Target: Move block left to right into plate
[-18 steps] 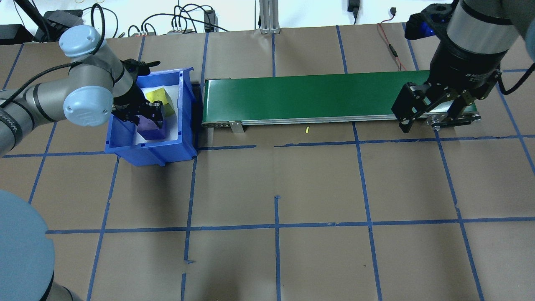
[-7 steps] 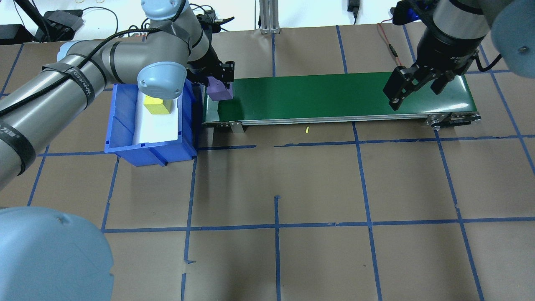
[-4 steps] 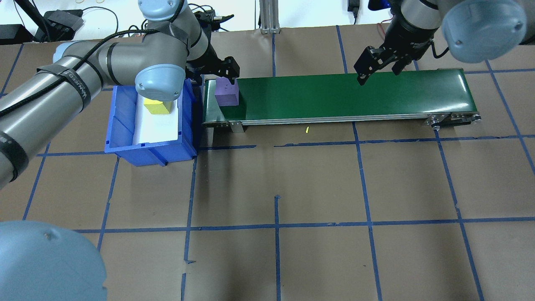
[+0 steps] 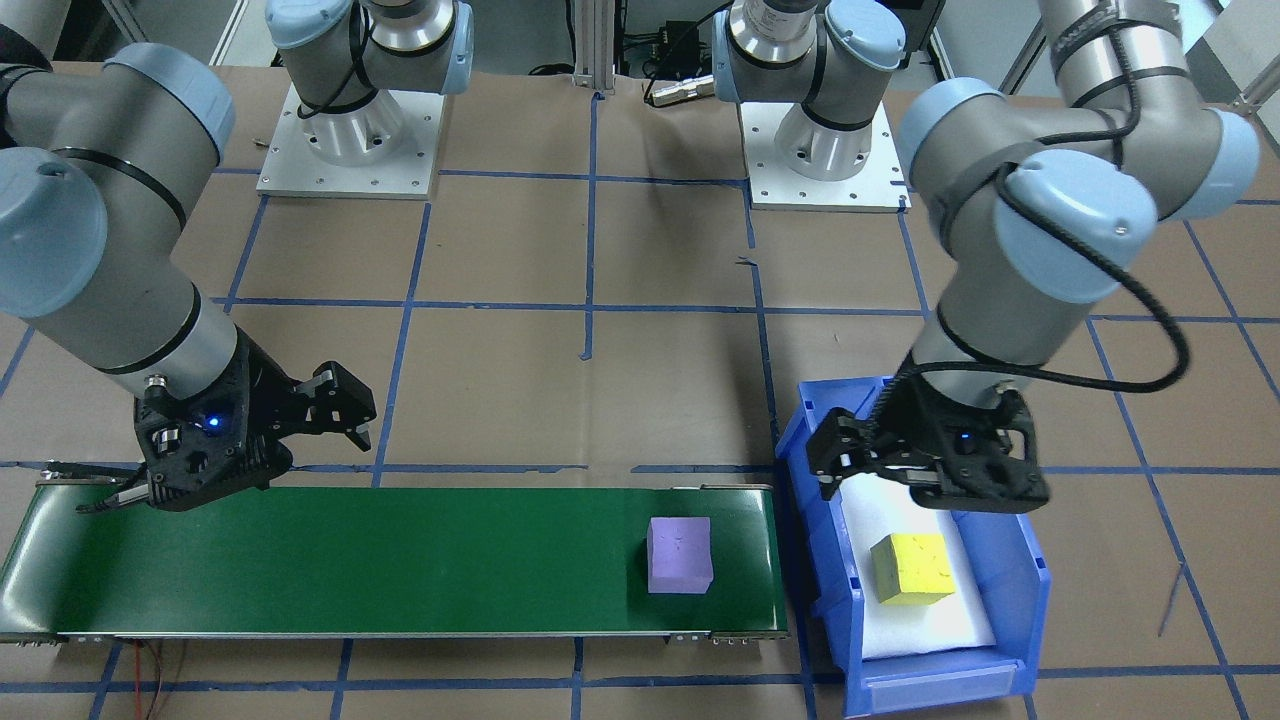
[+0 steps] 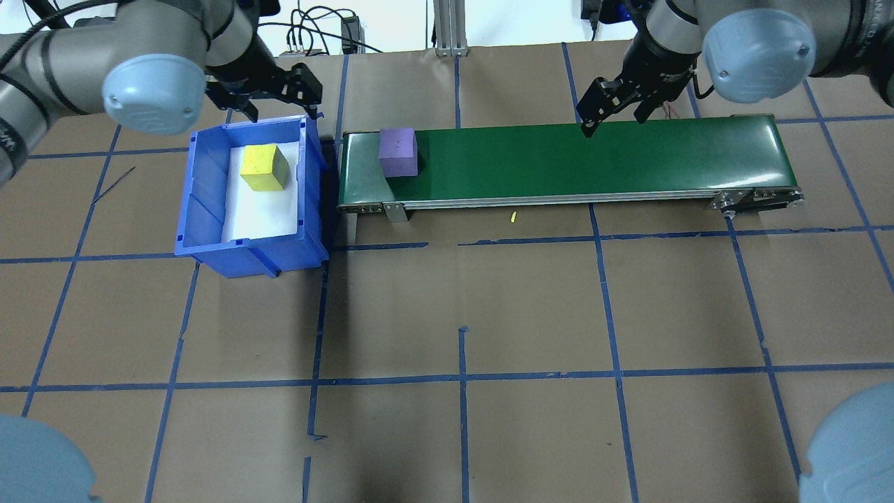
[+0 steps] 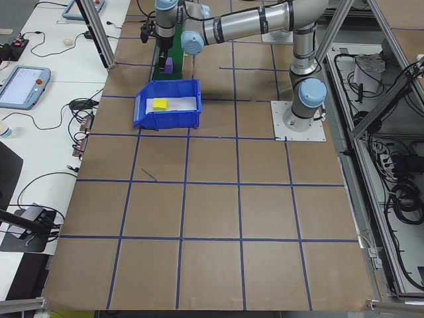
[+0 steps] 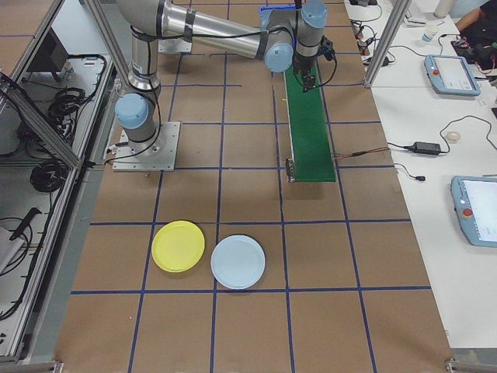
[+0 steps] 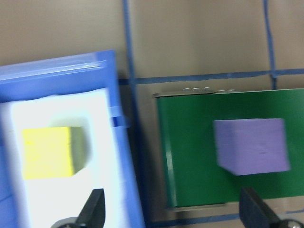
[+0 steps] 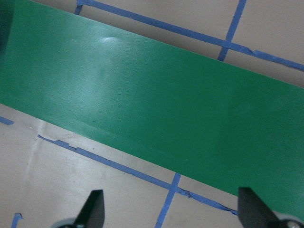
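1. Purple is the colour of the block point(image 5: 398, 151) you are tracking; it sits free on the green conveyor belt point(image 5: 594, 161), close to the belt's end beside the blue bin point(image 5: 307, 209), with nothing gripping it.
2. Look into the bin and you see a yellow block point(image 5: 264, 168) lying on a white liner, apart from the bin walls.
3. Your left gripper point(image 5: 276, 98) hangs over the far rim of the bin, well off the purple block; its fingers are spread wide and hold nothing. The left wrist view confirms this, with both fingertips point(image 8: 95, 209) far apart at the bottom edge, and the bin and the belt end below them.
4. Your right gripper point(image 5: 614, 105) hovers over the far edge of the belt, past its middle toward the end away from the bin. Its fingers are also spread and empty; the right wrist view shows only bare green belt and taped brown table between them.
5. Turn to the exterior right view for the yellow plate point(image 7: 178, 245): it lies flat on the table beyond the belt's other end, on the robot's side of it, just beside a pale blue plate point(image 7: 238, 262).
6. You can see the purple block and the yellow plate are well apart, almost the whole belt between them.
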{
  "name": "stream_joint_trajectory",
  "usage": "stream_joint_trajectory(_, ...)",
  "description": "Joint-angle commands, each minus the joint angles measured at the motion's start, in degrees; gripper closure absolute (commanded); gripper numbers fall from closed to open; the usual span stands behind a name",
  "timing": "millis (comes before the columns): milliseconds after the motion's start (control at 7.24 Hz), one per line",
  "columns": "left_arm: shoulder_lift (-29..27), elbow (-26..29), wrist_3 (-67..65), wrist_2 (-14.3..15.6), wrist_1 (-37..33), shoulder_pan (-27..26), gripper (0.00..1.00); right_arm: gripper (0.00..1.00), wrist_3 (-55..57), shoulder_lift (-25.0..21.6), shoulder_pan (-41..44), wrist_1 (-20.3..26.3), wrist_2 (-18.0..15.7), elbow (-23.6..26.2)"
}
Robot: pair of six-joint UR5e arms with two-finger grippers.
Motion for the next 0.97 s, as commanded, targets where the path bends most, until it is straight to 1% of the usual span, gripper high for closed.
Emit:
stream_joint_trajectory(0, -5.49, -0.01, 6.61, 0.68, -0.3, 3.86, 0.0, 0.0, -0.15, 0.11, -0.02, -0.05, -0.05, 0.54)
stream_joint_trajectory(138, -8.06, 0.26, 8.22, 0.86, 2.67, 4.21, 0.0, 0.0, -0.06, 0.28, -0.02, -0.05, -0.22, 0.54)
stream_joint_trajectory(276, -9.4, -0.26, 10.67, 0.86, 4.52, 5.0, 0.0, 0.0, 0.37, 1.5, -0.02, -0.14, -0.14, 0.28)
stream_joint_trajectory(553, -10.98, -0.79, 10.88, 0.86, 4.63, 5.27, 0.0, 0.0, 8.69, 3.27, 0.07, -4.68, 0.82, -0.43)
stream_joint_trajectory(691, -12.47, -0.61, 10.44, 0.86, 6.89, 5.27, 0.0, 0.0, 9.6, 4.14, 0.07, -5.05, 1.44, -0.69)
stream_joint_trajectory(829, -13.7, -0.35, 10.43, 0.86, 8.4, 5.27, 0.13, 0.0, 10.82, 4.67, 0.07, -5.15, 3.27, -0.69)
